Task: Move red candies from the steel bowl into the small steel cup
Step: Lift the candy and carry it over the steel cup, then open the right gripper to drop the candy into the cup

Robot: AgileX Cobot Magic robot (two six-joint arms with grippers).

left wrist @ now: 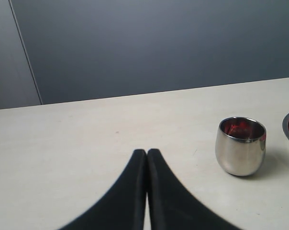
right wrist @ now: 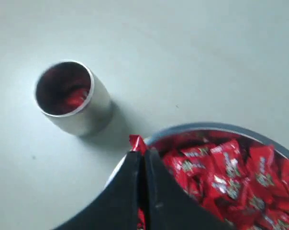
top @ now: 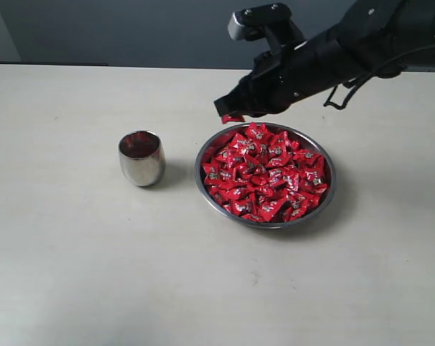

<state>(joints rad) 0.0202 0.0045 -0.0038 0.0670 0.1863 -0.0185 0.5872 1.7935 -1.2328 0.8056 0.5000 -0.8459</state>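
The steel bowl [top: 325, 189] sits right of centre, heaped with red candies [top: 264, 173]. My right gripper [top: 230, 113] hangs above the bowl's far left rim, shut on one red candy [top: 234, 118]. That candy's pinched end [right wrist: 137, 142] pokes out past the closed fingertips, with the bowl [right wrist: 192, 129] below. To the left stands the small steel cup [top: 142, 159], apart from the gripper, with red candy inside [right wrist: 76, 98]. My left gripper [left wrist: 147, 152] is shut on nothing, high over the table, with the cup [left wrist: 240, 148] off to one side.
The pale tabletop [top: 73, 252] stretches bare around the cup and bowl. A dark grey wall [top: 131, 29] runs behind the table's far edge. The right arm [top: 333, 58] reaches in from the upper right.
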